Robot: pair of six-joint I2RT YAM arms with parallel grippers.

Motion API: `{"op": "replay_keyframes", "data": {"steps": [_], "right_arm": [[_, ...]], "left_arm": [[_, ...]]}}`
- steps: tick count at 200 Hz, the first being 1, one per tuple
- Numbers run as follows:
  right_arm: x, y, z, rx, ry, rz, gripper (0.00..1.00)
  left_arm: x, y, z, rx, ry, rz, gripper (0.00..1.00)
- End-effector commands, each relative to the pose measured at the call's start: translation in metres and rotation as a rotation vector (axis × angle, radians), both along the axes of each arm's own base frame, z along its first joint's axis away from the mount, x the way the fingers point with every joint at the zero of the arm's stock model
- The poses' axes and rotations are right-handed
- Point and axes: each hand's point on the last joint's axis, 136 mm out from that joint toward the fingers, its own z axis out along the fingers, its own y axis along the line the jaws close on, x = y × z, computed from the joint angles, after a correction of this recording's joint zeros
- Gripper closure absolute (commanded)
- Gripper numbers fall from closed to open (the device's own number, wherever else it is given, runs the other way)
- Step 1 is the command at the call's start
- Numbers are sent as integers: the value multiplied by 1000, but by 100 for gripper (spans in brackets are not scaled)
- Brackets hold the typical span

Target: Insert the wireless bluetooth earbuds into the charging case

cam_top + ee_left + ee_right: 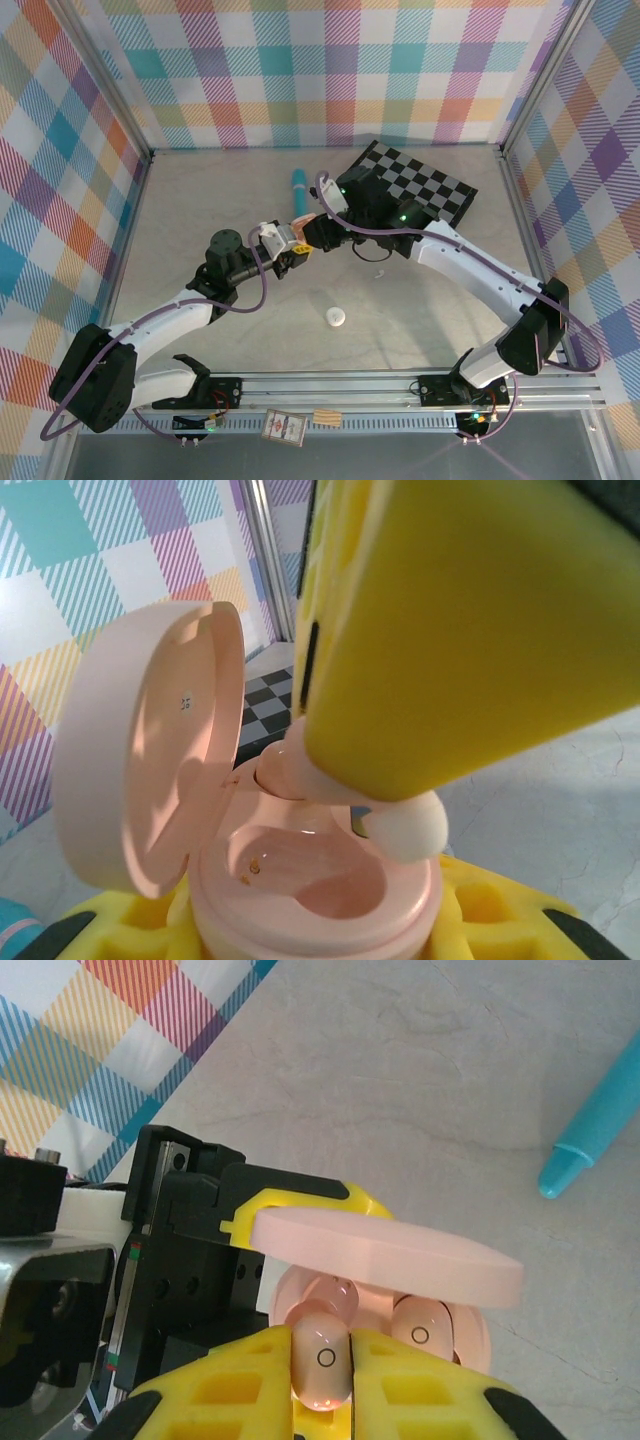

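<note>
My left gripper [293,247] is shut on the pink charging case [310,900], which sits between its yellow fingers [480,910] with the lid [150,770] swung open. Just over the case, my right gripper [322,1345] is shut on a pink earbud [322,1360]. The bud's white tip [405,825] hangs above the case's empty well [320,865]. A second pink earbud [422,1332] sits in the other well under the lid [385,1255]. In the top view both grippers meet mid-table, the right gripper [322,232] beside the left.
A long teal pen [299,190] lies just behind the grippers, and a black-and-white checkerboard [430,190] lies at the back right. A small white oval thing [335,317] rests near the front. A tiny white bud [379,272] lies under the right arm.
</note>
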Motion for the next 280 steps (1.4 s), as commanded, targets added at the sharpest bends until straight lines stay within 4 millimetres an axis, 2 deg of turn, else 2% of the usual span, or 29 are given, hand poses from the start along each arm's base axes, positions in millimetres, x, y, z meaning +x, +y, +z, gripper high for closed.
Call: {"op": "replay_keyframes", "data": {"steps": [1,24,109,150,222,254,280], "right_arm": [[4,8,9,39,-21,-8,82],[5,10,9,49,-17,-11,82],[7,13,-12,11,23,-9,81],[2,13,-13,16,41,5,73],[-3,-5,4,29,3,-46,65],[-13,-19,20,79,-46,-48,61],[-4,-34,36,122,-82,-126,59]], "left_arm": [[-3,-7,15,-10,-48,-30,69],[-3,-7,13,-8,-45,-29,69],[-5,-5,19,-21,-59,-24,69],[-3,-5,19,-21,-55,-18,69],[-3,-4,20,-41,-62,-11,69],[-2,-2,19,-46,-58,-10,69],[-5,-4,18,-43,-54,-31,69]]}}
